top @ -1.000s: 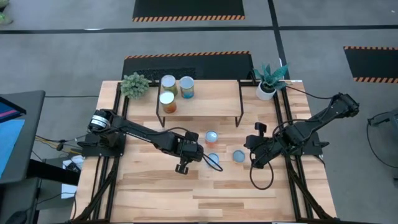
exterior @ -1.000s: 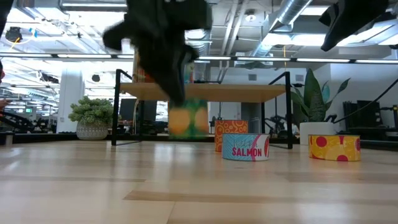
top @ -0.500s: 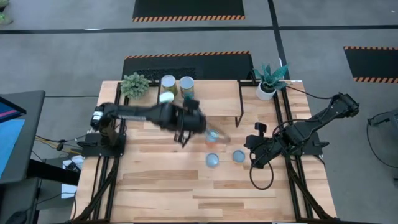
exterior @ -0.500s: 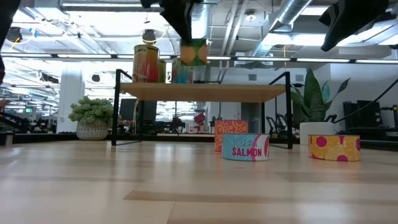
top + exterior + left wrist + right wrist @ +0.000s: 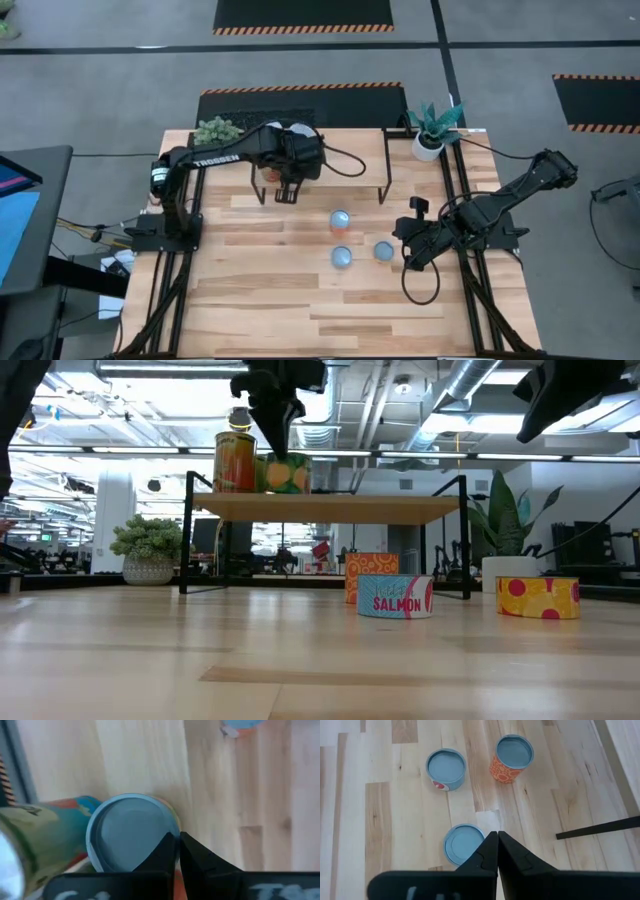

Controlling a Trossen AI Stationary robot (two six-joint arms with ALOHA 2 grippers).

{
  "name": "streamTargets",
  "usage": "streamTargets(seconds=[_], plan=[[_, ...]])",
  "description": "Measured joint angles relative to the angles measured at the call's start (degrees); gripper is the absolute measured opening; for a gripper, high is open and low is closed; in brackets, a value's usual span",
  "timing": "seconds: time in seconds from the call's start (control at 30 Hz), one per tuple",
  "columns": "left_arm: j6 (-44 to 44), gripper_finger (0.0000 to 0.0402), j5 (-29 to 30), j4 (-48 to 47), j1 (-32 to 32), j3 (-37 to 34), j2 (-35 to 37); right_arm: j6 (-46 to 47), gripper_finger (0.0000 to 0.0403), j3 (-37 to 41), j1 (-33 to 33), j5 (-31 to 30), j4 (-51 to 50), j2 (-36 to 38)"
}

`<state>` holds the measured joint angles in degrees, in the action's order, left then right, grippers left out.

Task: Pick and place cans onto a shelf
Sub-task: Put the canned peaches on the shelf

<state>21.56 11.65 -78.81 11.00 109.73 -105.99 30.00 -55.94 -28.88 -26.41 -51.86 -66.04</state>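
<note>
On the near table (image 5: 300,660), three cans: salmon tin (image 5: 395,596), yellow spotted tin (image 5: 538,598), orange can (image 5: 371,573). Right pincer (image 5: 409,262) beside them, pressed together, idle. Farther back, left pincer (image 5: 284,194) pressed together above shelf (image 5: 330,508) bearing green-orange can (image 5: 288,473).

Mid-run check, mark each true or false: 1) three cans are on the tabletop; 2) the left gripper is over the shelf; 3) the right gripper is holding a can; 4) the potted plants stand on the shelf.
1) True: the orange can, the salmon can and the yellow can stand on the tabletop.
2) True: the left gripper is at the shelf, above a can.
3) False: the right gripper is shut and empty, beside the yellow can.
4) False: the potted plants stand on the tabletop.
</note>
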Motion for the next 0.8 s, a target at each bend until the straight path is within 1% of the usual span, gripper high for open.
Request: streamTargets(seconds=[0.07, 0.47, 0.8], plan=[[-0.91, 0.0000, -1.13, 0.07, 0.36, 0.00, -0.01, 0.00, 0.0026, 0.00, 0.00, -0.01, 0.00, 0.00], [0.33, 0.0000, -0.89, 2.54, 0.29, 0.00, -0.01, 0.00, 0.0026, 0.00, 0.01, -0.01, 0.00, 0.00], [-0.87, 0.0000, -0.89, 1.29, 0.25, 0.00, -0.03, 0.00, 0.0023, 0.02, 0.00, 0.00, 0.00, -0.01]])
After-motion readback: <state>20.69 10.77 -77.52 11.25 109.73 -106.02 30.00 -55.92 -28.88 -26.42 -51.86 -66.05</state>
